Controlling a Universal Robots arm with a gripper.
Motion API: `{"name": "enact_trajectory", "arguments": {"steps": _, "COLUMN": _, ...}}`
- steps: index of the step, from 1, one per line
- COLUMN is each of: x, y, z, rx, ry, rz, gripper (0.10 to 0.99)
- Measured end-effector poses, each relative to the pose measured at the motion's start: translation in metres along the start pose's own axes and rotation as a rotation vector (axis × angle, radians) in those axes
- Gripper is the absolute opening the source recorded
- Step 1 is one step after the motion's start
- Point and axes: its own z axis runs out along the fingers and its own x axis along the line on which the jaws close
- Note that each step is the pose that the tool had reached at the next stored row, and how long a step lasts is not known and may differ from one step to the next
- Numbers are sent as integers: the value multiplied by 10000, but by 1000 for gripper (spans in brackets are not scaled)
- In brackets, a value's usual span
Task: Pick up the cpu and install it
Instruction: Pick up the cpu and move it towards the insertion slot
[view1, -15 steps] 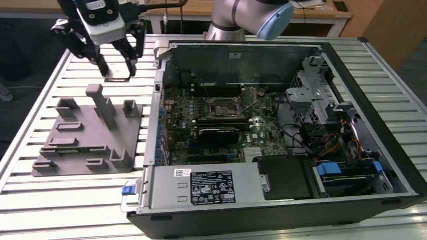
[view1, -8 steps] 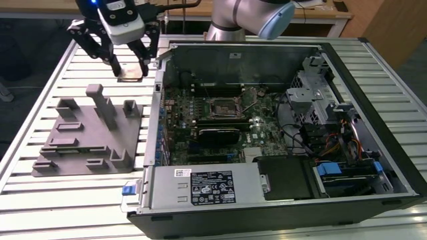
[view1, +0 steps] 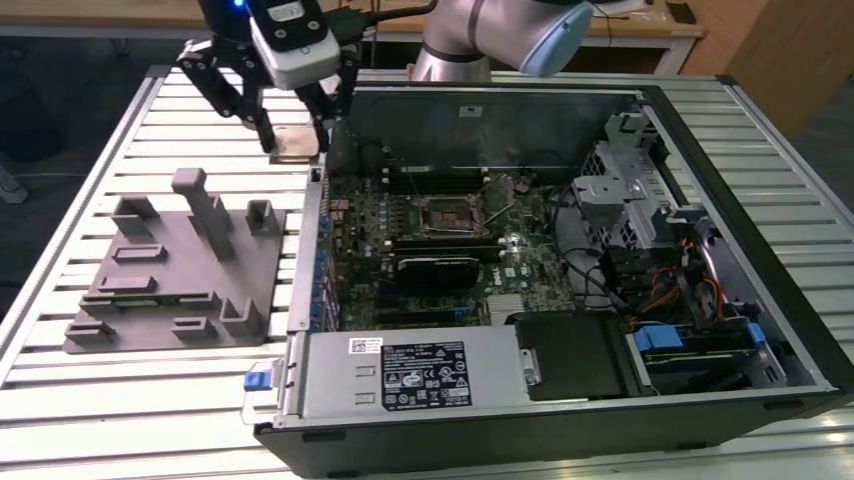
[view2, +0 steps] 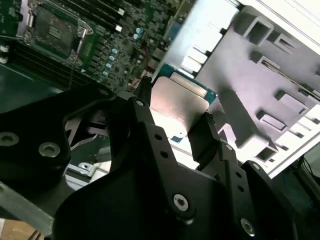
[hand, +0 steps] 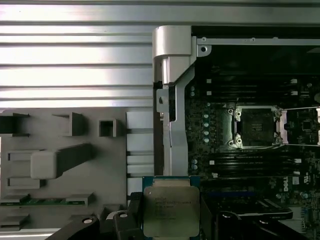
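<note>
Where the gripper (view1: 295, 135) hangs over the slatted tabletop (view1: 134, 400), near its far edge in the exterior view, its two black fingers (view2: 142, 107) are clamped on opposite edges of the cpu (view1: 295, 148). They stand only as far apart as the chip is wide. The cpu (view2: 180, 100) is held clear of the tabletop, just outside the far corner of the open computer case (view1: 747, 150) and beyond the grey fixture (view1: 174, 270). It is well apart from the socket (hand: 256, 127) on the motherboard (view1: 400, 300). In the first wrist view the chip's (hand: 171, 207) silver top faces the camera, and its lower edge is cut off. Its underside is hidden throughout, and the exterior view shows it only as a small pale patch between the fingers. The arm (view1: 494, 30) reaches in across the far edge, its upper links cut off, with the wrist pointing the gripper downward.
</note>
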Motion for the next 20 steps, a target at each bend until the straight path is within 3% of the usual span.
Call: {"name": "enact_trajectory", "arguments": {"steps": 20, "x": -812, "y": 24, "z": 36, "rx": 0, "ry": 1, "rz": 0, "gripper": 541}}
